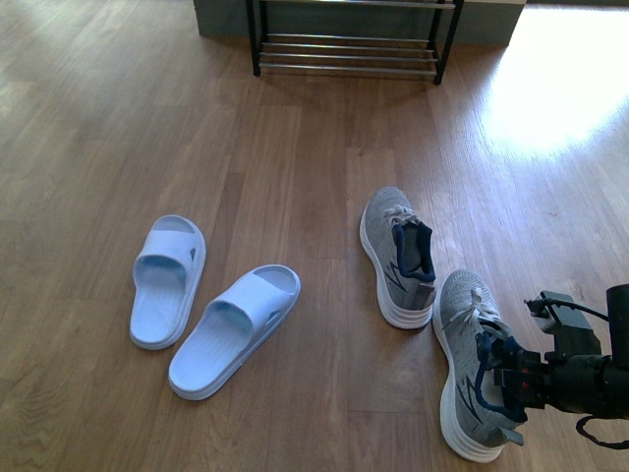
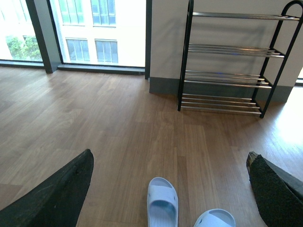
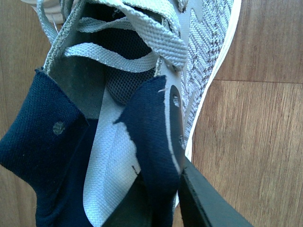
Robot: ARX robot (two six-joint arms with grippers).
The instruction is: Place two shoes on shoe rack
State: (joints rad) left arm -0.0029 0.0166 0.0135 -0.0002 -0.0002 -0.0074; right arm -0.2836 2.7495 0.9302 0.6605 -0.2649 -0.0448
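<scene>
One firm bite on the collar wall [image 3: 158, 118], clear of the laces [image 3: 128, 61], should come before any lift. The right gripper [image 1: 511, 382] sits at the collar of the near sneaker [image 1: 470, 334], which lies on the floor [image 1: 295, 177]; it seems to straddle the wall, but whether it has clamped I cannot tell. The left gripper [image 2: 169, 158] hangs spread wide, empty. Count: two grey sneakers [image 1: 398, 258], two pale sandals [image 1: 167, 280], one bare shoe rack [image 1: 344, 56] standing well apart from them.

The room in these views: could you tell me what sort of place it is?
Likely a home entryway or flat: a wood-plank floor, a black shoe rack and tall windows looking onto other buildings.
</scene>
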